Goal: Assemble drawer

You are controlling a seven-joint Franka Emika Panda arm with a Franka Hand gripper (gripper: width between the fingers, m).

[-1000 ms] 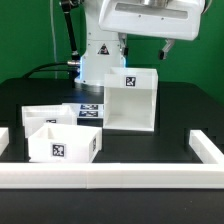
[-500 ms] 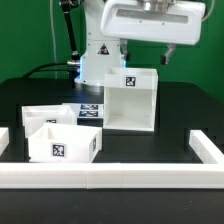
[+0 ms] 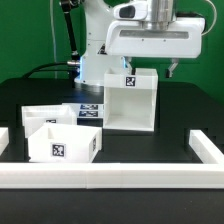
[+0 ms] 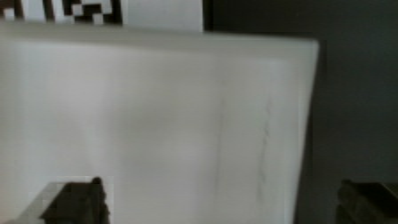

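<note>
The drawer's large white casing point(image 3: 130, 100) stands upright in the middle of the table, with a tag on its top front edge. Two small white trays point(image 3: 62, 141) with tags sit at the exterior view's left, one behind the other. My gripper point(image 3: 150, 70) hangs open just above the casing's top, one finger over it and the other beyond its right side. In the wrist view the casing's white surface point(image 4: 160, 120) fills the left and middle of the frame, and my gripper point(image 4: 224, 203) shows dark fingertips point(image 4: 75, 202) spread wide with the casing's right wall showing between them.
The marker board point(image 3: 90, 108) lies flat behind the trays. Long low white rails run along the front point(image 3: 110, 178) and at the exterior view's right point(image 3: 205, 150). The robot base and cables stand behind the casing.
The gripper has come down toward the casing's top and shifted a little to the exterior view's right. The casing and trays have not moved.
</note>
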